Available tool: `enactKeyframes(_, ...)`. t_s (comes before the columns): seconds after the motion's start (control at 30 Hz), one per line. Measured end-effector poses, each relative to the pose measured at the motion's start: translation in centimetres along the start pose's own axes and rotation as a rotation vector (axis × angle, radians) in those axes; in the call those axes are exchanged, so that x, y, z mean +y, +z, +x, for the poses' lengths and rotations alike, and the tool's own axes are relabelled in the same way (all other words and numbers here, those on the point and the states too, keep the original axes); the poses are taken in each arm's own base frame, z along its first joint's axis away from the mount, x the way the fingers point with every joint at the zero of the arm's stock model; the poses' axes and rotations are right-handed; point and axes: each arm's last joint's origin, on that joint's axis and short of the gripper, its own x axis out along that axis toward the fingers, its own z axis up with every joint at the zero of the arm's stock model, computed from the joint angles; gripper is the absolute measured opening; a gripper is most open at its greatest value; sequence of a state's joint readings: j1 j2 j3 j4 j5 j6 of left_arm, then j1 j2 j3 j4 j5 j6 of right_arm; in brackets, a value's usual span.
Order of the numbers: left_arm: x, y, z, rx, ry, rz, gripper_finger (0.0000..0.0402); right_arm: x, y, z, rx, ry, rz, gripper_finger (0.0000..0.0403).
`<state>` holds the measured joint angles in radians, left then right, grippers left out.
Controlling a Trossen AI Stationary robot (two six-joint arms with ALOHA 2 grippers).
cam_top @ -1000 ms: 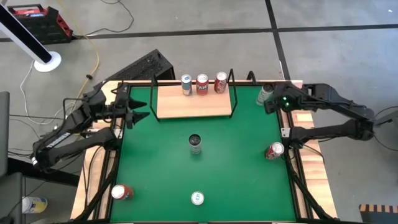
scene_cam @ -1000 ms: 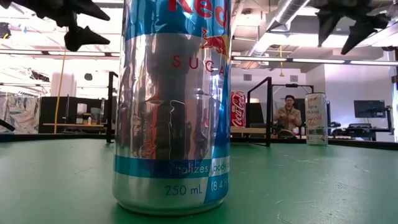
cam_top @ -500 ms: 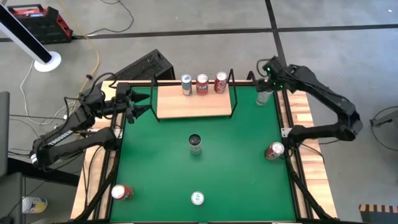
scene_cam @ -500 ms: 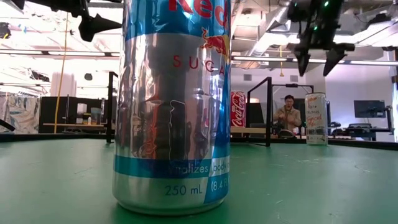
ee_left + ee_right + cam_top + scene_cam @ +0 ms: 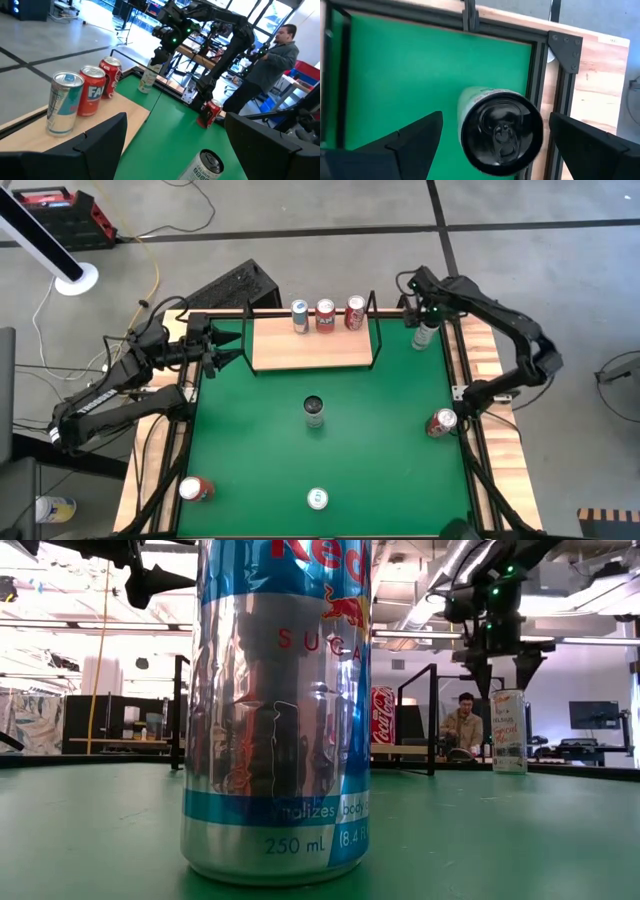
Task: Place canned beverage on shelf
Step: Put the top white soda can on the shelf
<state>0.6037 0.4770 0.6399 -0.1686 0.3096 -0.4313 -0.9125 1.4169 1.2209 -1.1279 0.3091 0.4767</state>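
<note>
A pale green-and-white can point(image 5: 425, 335) stands upright on the green mat at the far right corner; it also shows in the low view point(image 5: 508, 732). My right gripper point(image 5: 420, 311) hangs open right above it, fingers pointing down on either side of the can's dark top point(image 5: 501, 131), apart from it. The light-wood shelf point(image 5: 312, 346) lies at the far middle and bears three upright cans point(image 5: 325, 314) along its far edge. My left gripper point(image 5: 232, 348) hovers open and empty at the shelf's left end.
A dark-topped can point(image 5: 314, 410) stands at mid-mat. A red can point(image 5: 441, 422) stands at the right edge, another red can point(image 5: 195, 489) at the near left, and a blue-silver can point(image 5: 317, 499) near the front edge. A person point(image 5: 270, 55) stands beyond the table.
My right gripper has swung from the table's right side toward the far right corner, turned to point down, and come low over the pale green can. My left gripper has shifted a little toward the far edge. No can has moved.
</note>
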Motion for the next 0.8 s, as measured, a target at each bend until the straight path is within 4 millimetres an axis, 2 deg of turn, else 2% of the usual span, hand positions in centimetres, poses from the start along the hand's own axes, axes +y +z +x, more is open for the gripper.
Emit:
enactKeyframes(0.3,0.0,0.0,0.0,-0.001,0.004,0.0,0.032,0.0,0.3,1.4,0.063,-0.037,-0.009,0.0373)
enactKeyframes(0.57,0.0,0.0,0.0,0.004,0.01,0.009,0.032,-0.6,-1.6,2.9,0.11,0.02,0.002,0.032)
enactKeyframes(0.8,0.1,0.0,0.0,0.003,0.012,0.025,0.032,-0.6,-2.3,2.6,0.054,0.052,0.01,0.0282)
